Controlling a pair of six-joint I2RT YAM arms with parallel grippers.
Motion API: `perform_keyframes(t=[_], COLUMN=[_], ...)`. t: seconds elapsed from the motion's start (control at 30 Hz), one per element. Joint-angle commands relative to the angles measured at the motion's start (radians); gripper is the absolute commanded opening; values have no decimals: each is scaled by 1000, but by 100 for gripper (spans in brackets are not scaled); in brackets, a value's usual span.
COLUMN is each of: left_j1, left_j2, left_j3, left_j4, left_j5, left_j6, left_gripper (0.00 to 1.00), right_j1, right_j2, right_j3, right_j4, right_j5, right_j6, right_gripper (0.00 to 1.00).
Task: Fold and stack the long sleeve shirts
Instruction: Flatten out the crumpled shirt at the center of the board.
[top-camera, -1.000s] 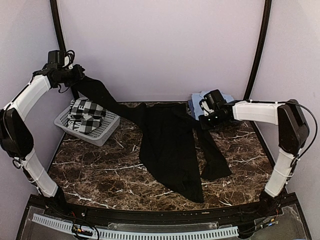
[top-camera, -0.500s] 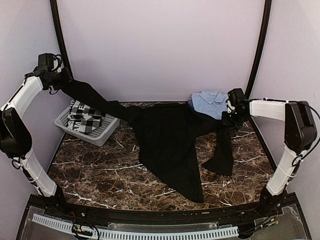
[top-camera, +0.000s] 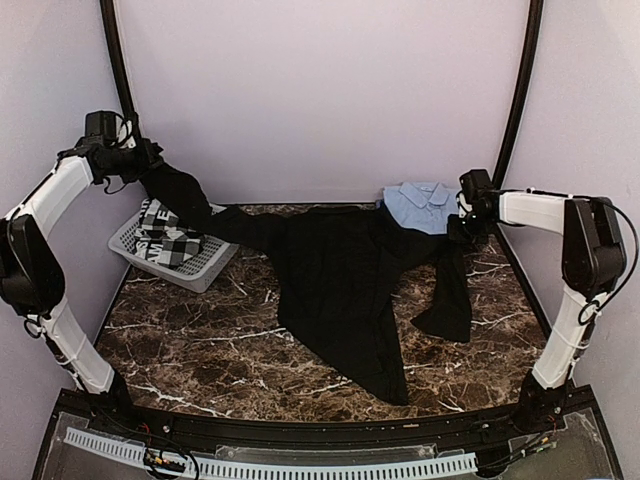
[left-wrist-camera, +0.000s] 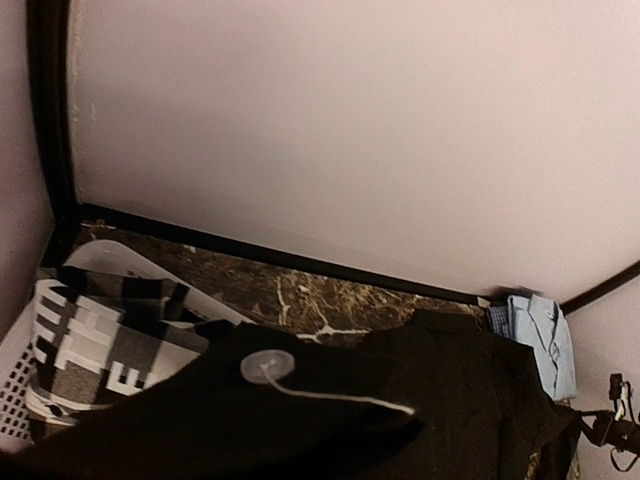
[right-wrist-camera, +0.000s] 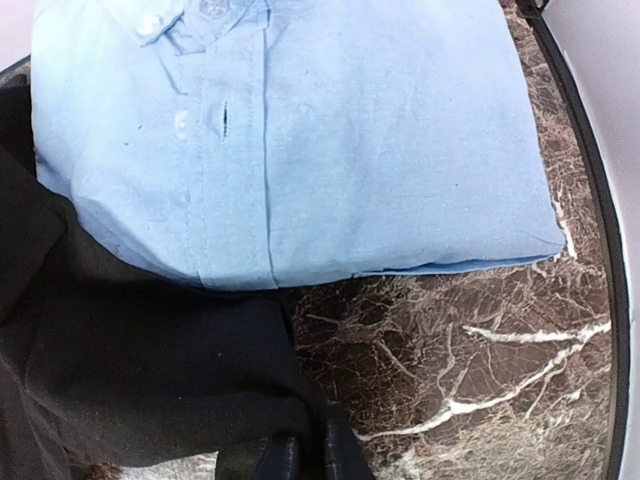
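The black long sleeve shirt (top-camera: 340, 280) lies spread over the middle of the marble table, lifted at both ends. My left gripper (top-camera: 140, 165) is raised at the far left, shut on one black sleeve, which sags down to the table. In the left wrist view black cloth (left-wrist-camera: 300, 420) with a pale button (left-wrist-camera: 266, 366) hides the fingers. My right gripper (top-camera: 463, 228) is at the back right, and its fingertips (right-wrist-camera: 285, 460) are opening to let go of black cloth (right-wrist-camera: 130, 370). The light blue shirt (top-camera: 420, 205) lies folded beside it (right-wrist-camera: 290, 130).
A grey basket (top-camera: 130, 250) holding black-and-white checked cloth (top-camera: 172, 228) stands at the back left under the raised sleeve; the left wrist view shows the basket rim (left-wrist-camera: 100, 255). Black frame posts (top-camera: 515, 100) rise at both back corners, close to the walls.
The right gripper has carried its end of the black shirt rightwards past the blue shirt. The left gripper swung left, then back right, and its sleeve now sags.
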Motion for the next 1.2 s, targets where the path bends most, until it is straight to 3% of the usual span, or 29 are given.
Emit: perform_keyframes(t=[0.0, 0.2, 0.37, 0.83, 1.17], left_j1=[-127, -292, -392, -484, -540], left_j2=[-79, -120, -158, -353, -372], left_j3=[-88, -238, -396, -852, -1018], left_j4=[42, 83, 138, 82, 65], left_j5=[110, 125, 149, 49, 50], left_j6=[43, 23, -24, -130, -173], left_gripper=[0, 0, 0, 0, 1], right_j1=[1, 55, 121, 472, 578], right_j2=[5, -45, -89, -88, -66], right_j3=[40, 35, 15, -45, -106], right_j4=[-10, -25, -28, 21, 35], right_j5=[-28, 4, 6, -252, -314], right_j6=[4, -6, -18, -57, -42], right_gripper=[21, 49, 60, 64, 65])
